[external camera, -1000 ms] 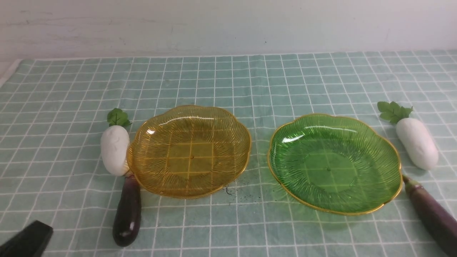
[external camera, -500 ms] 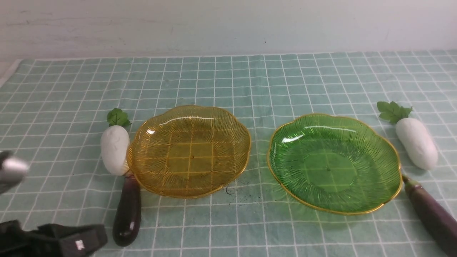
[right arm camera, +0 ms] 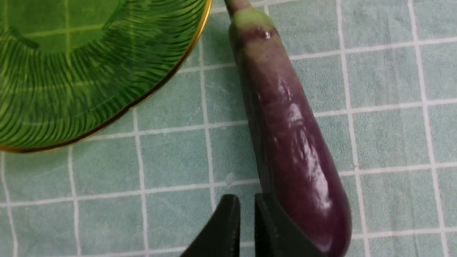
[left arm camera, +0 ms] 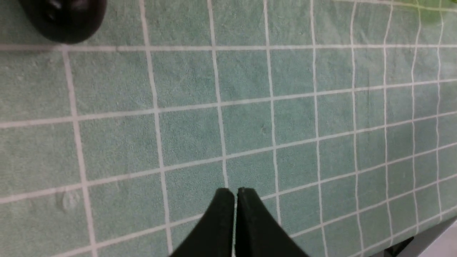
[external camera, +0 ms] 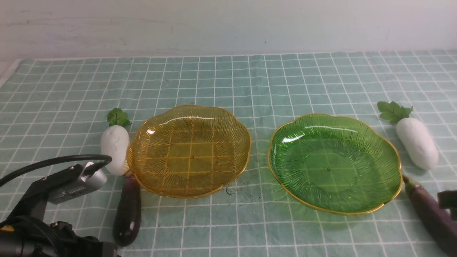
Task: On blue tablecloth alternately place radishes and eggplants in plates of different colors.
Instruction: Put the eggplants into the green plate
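Note:
On the blue tablecloth [external camera: 232,82] an amber plate [external camera: 189,151] and a green plate [external camera: 334,164] stand side by side, both bare. One radish [external camera: 114,146] and one eggplant [external camera: 127,210] lie against the amber plate's left side. A second radish [external camera: 417,142] and a second eggplant [external camera: 430,214] lie right of the green plate. My left gripper [left arm camera: 235,191] is shut over bare cloth, with the left eggplant's tip [left arm camera: 64,18] some way off. My right gripper [right arm camera: 246,201] hovers beside the right eggplant [right arm camera: 285,135], its tips a narrow gap apart and holding nothing.
The left arm [external camera: 43,200] with its cable fills the near left corner. A dark part of the right arm [external camera: 448,200] shows at the right edge. The green plate's rim [right arm camera: 171,71] lies close to the right eggplant. A pale wall stands behind the table.
The left arm has come up into the near left corner and stands nearer the left eggplant. A part of the right arm has appeared at the right edge. Plates and vegetables have not moved.

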